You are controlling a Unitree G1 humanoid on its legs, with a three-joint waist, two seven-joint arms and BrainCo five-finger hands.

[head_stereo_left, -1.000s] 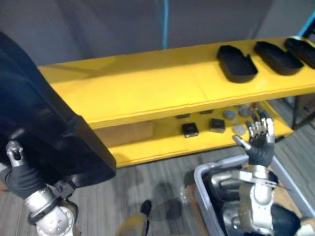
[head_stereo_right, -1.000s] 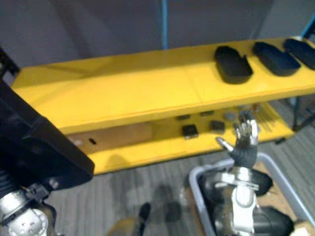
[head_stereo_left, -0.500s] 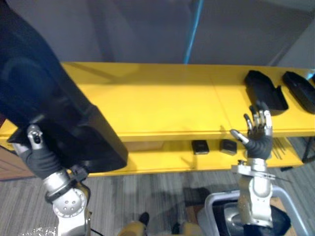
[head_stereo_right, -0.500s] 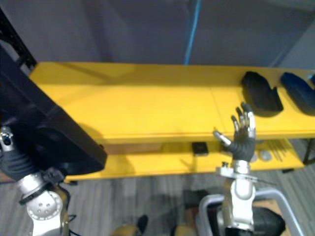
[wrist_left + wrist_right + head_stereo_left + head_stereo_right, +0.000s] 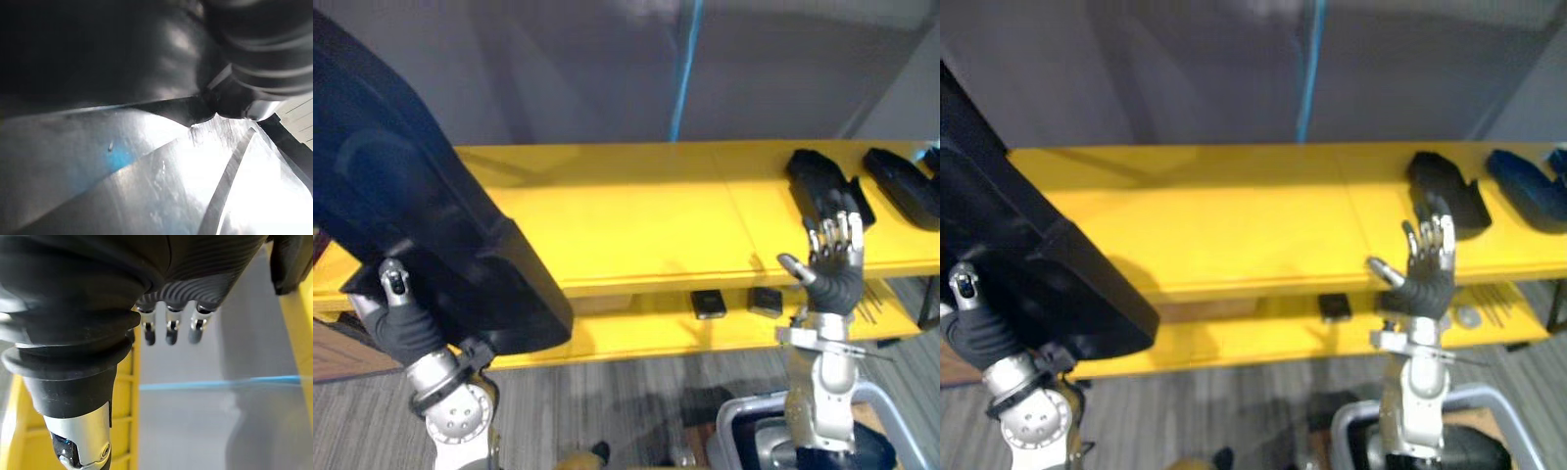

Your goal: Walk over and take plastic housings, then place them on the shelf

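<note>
A large black plastic housing (image 5: 411,215) fills the left side of the eye views, tilted, its lower end by my left hand (image 5: 399,318). That hand's thumb presses on the housing's face and the fingers are behind it. The housing's dark underside (image 5: 98,49) looms close in the left wrist view. The yellow shelf (image 5: 636,211) stretches across in front. My right hand (image 5: 832,269) is raised before the shelf's right part, fingers (image 5: 168,330) straight, holding nothing. Three more black housings (image 5: 827,181) (image 5: 901,181) lie on the top board at the right.
The lower yellow board carries small black boxes (image 5: 708,305) (image 5: 766,300) and some small grey parts (image 5: 1469,314). A grey bin (image 5: 744,431) stands on the grey floor at the lower right. A grey wall with a blue strip (image 5: 680,73) backs the shelf.
The camera has swung up and round, so the shelf now sits level and lower. The housing stays in my left hand. My right hand stays raised and open.
</note>
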